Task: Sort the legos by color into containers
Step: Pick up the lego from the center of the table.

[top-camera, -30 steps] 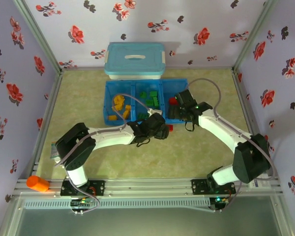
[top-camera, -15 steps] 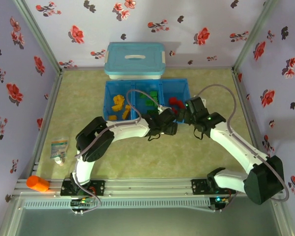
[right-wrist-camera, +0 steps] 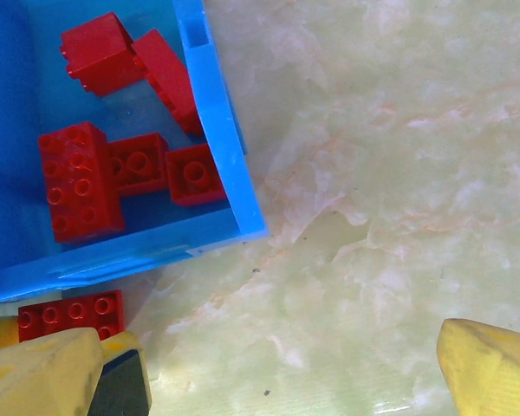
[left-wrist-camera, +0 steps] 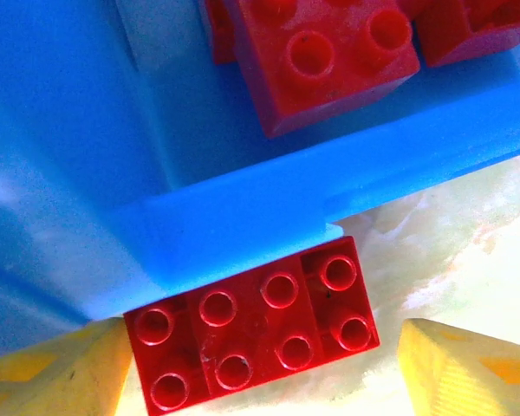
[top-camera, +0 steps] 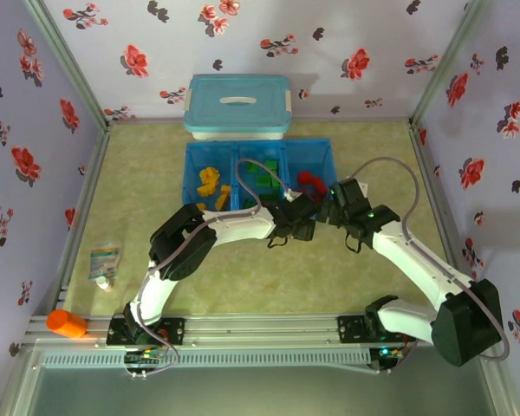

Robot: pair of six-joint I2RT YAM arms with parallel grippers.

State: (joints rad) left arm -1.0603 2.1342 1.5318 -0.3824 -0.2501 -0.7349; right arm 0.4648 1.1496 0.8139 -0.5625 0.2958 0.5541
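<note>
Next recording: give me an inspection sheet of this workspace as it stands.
Surface: pale marbled table, nothing spilled.
Job's things: tray holds yellow bricks, green bricks and red bricks, one colour per compartment; a stray red brick lies on the table just outside its near wall.
Clutter: lidded box, orange cylinder, packet.
End effectors: left end effector open, straddling the stray red brick; right end effector open above bare table.
Cables: a grey cable loops off each arm.
Surroundings: floral walls.
</note>
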